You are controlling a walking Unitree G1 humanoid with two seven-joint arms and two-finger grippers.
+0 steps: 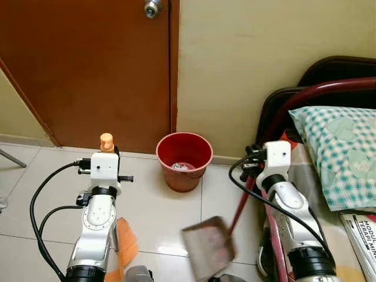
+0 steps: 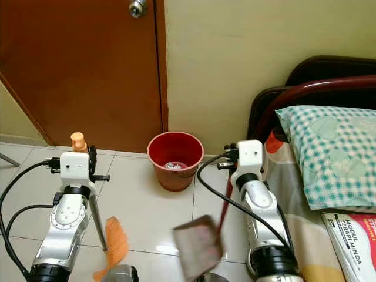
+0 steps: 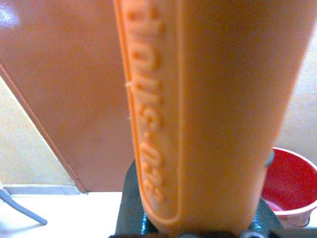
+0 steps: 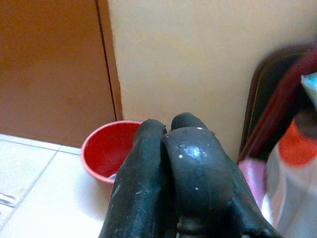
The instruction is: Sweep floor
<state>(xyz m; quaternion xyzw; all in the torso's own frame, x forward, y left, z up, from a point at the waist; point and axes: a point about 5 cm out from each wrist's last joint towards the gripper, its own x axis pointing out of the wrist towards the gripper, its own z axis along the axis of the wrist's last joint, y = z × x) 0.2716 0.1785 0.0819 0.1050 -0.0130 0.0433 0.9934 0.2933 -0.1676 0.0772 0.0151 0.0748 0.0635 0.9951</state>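
Broom [image 1: 122,244]: orange bristle head at 7 o'clock in the left eye view, low over the tiled floor [image 1: 153,208]; metal shaft rises to an orange handle tip [image 1: 106,141] above the left wrist.
Left end effector [image 3: 198,225]: closed around the broom handle, whose embossed orange surface runs straight up from the dark fingers in the left wrist view; the upright grip looks chosen to keep the bristles down.
Dustpan [image 1: 207,247]: dull pan at 6 o'clock, blurred and apparently off the tiles, on a dark red stick [image 1: 239,208] rising towards 3 o'clock; tilt cannot be judged.
Right end effector [image 4: 171,181]: black fingers closed around the stick's black handle end in the right wrist view; the stick leads up towards this arm.
Red bucket [image 1: 184,160]: at 12 o'clock from the dustpan, standing near the wall beside the brown door [image 1: 88,64]; some pale litter inside. Likely the dump point, which would explain both tools facing it.
Bed [image 1: 346,194]: at 3 o'clock, with a checked pillow [image 1: 332,150] and dark red frame, close beside the right arm.
Stage, judged: sweepings being carried to the bucket, or the next pass being lined up; dustpan contents cannot be seen.
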